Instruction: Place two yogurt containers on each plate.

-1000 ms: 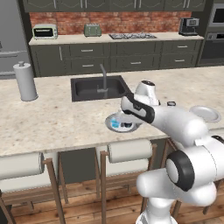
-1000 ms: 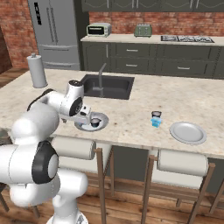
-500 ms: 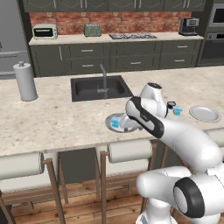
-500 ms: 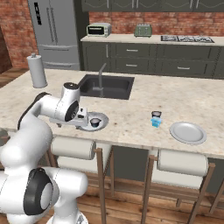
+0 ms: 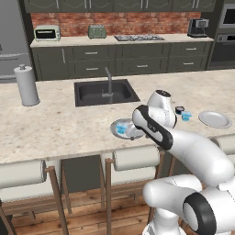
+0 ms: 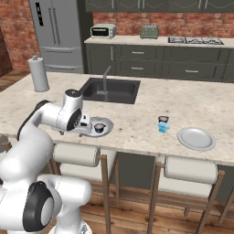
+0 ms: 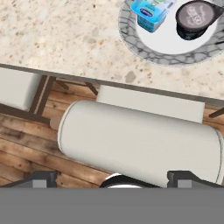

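With one plate [image 7: 175,54] filled just ahead of the wide-open, empty claw [image 7: 111,177], it should swing well aside to the loose cups [image 6: 162,124], approaching from above.

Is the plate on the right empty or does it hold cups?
Empty: the right plate is bare, with two cups standing beside it on the counter.

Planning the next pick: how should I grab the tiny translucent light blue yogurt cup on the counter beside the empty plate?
Probably from straight above, pinching the light blue yogurt cup by its left and right walls: it stands upright, and the dark pale-topped cup crowds its far side.
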